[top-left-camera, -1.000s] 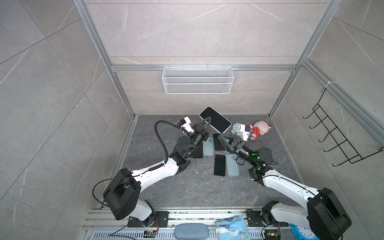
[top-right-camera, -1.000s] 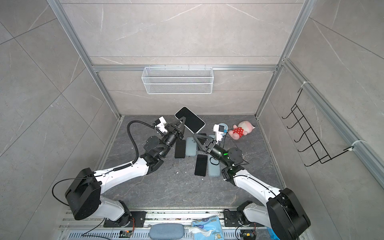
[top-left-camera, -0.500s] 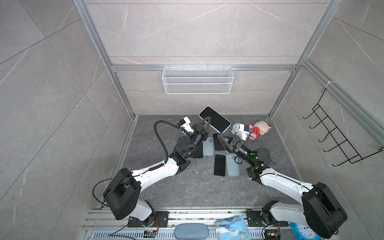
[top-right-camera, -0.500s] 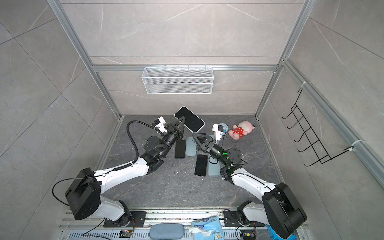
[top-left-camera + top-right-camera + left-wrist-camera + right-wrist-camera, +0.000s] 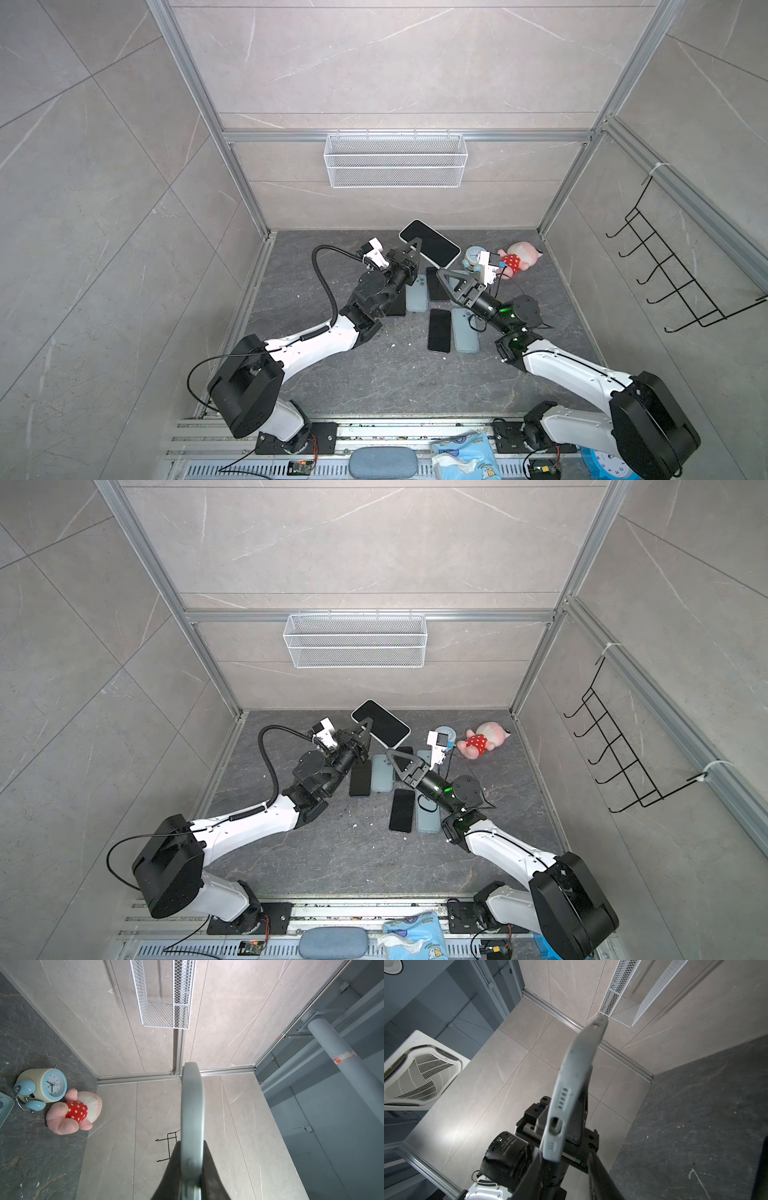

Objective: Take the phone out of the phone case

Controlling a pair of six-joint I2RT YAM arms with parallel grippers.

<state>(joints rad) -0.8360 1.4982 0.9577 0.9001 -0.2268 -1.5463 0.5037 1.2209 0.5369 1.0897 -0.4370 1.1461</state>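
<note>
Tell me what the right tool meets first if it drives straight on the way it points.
The cased phone held up by the left tool. Its lower end sits between the spread fingers of the right tool, though how near is hard to judge.

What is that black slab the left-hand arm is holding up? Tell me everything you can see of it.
It is a phone with a dark, blank screen, seated in a pale grey-blue case that looks rubbery, with speaker holes and a charging slot at one end. It is lifted off the floor, tilted, near the back wall. The left gripper has its jaws shut on one long edge; the right gripper has its jaws apart around the port end.
</note>
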